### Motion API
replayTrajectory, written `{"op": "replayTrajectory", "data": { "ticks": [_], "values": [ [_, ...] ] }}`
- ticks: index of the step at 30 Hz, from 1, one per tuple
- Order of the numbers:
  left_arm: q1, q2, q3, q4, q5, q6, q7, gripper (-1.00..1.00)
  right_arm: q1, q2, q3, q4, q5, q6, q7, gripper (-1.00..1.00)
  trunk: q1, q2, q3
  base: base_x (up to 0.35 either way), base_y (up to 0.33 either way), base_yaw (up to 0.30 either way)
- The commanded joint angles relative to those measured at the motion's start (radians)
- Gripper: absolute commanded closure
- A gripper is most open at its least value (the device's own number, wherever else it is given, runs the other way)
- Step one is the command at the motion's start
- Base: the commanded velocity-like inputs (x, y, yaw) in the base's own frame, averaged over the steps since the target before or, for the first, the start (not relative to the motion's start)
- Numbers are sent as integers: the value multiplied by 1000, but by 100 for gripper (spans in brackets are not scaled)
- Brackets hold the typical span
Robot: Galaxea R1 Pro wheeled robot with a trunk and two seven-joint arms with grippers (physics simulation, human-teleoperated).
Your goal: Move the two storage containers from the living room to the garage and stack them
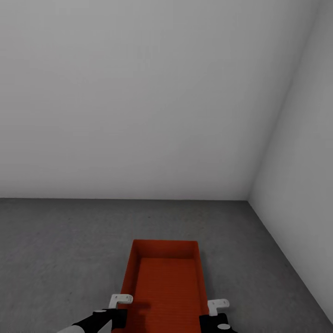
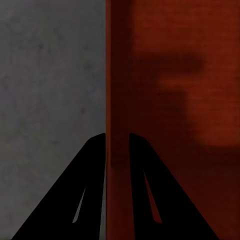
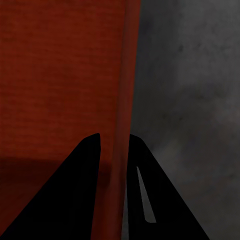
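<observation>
One orange-red open-top storage container [image 1: 166, 282] lies lengthwise ahead of me over the garage's dark grey floor [image 1: 60, 249]. My left gripper [image 1: 119, 311] straddles its left long wall [image 2: 117, 75], one finger inside and one outside, shut on it. On the opposite long wall [image 3: 122, 75] my right gripper [image 1: 209, 317] is shut in the same way. The container is empty. I cannot tell whether it rests on the floor or hangs just above it. The living room is out of view.
A plain white-grey wall [image 1: 138, 101] stands ahead, and a second wall [image 1: 305, 175] closes the right side, meeting it in a corner. Open grey floor spreads to the container's left and beyond its far end.
</observation>
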Motion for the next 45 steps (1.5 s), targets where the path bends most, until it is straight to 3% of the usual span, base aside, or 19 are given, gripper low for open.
{"op": "replayTrajectory", "data": {
  "ticks": [1,12,21,45],
  "values": [
    [-1,2,-5,-2,-9,4,18,100,-1,-26,12,2,-18,-6,-6,100,4,-8,-6,0,0,0],
    [-1,2,-5,-2,-9,4,17,100,-1,-26,12,2,-18,-6,-6,100,8,-15,-26,0,0,0],
    [-1,2,-5,-2,-9,4,16,100,-1,-26,12,2,-17,-6,-6,100,42,-78,-69,0,0,0],
    [-1,2,-5,-2,-10,4,19,100,-1,-26,12,2,-18,-5,-6,100,42,-78,-107,0,0,1]
  ]
}}
